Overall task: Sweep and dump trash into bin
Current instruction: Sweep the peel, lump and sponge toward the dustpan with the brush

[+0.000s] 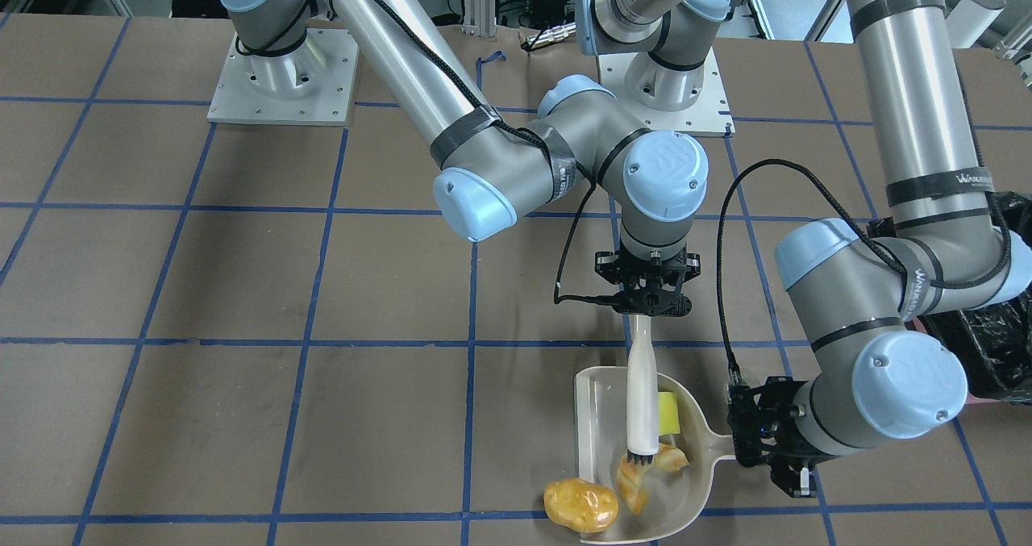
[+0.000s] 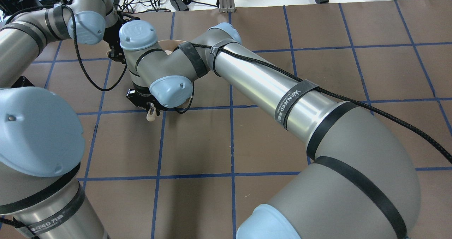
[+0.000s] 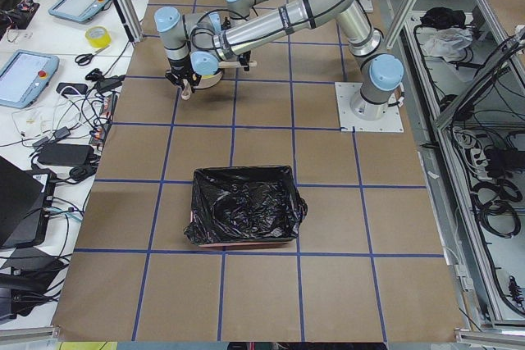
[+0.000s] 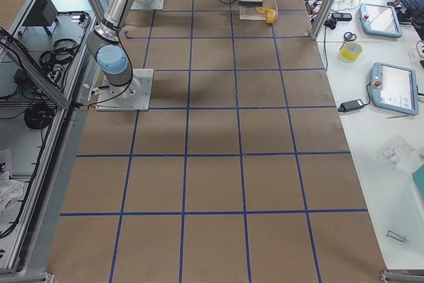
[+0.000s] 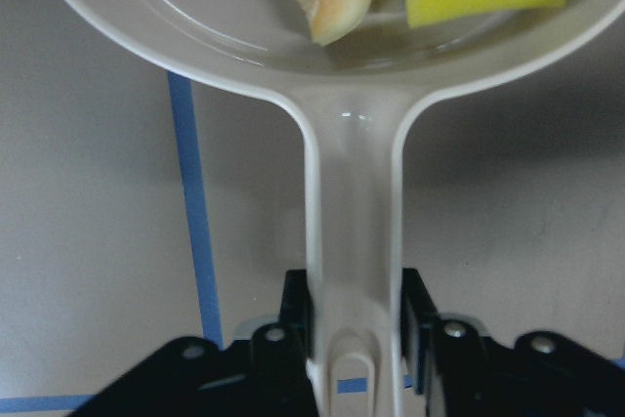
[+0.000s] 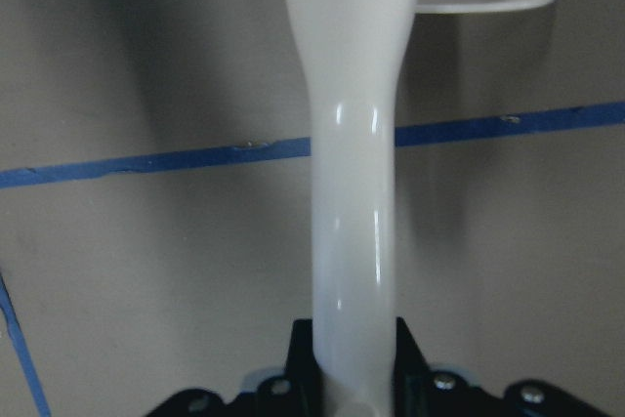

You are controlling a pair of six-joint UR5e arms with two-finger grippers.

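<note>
Brown taped worktop (image 1: 242,288) bears a beige plastic dustpan (image 1: 601,417), clamped by the left tool (image 5: 354,324), holding the yellow wedge (image 1: 668,413) and tan croissant (image 1: 645,473); the right tool (image 6: 354,358) clamps a white brush (image 1: 642,385), while sweeping the golden-brown potato (image 1: 579,504) at its lip and dumping into the distant black-lined bin (image 3: 244,206) remain.

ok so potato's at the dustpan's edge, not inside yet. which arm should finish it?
Right. The right gripper holds the brush, bristles down in the dustpan close beside the potato at its mouth. The left gripper is shut on the dustpan's handle.
</note>
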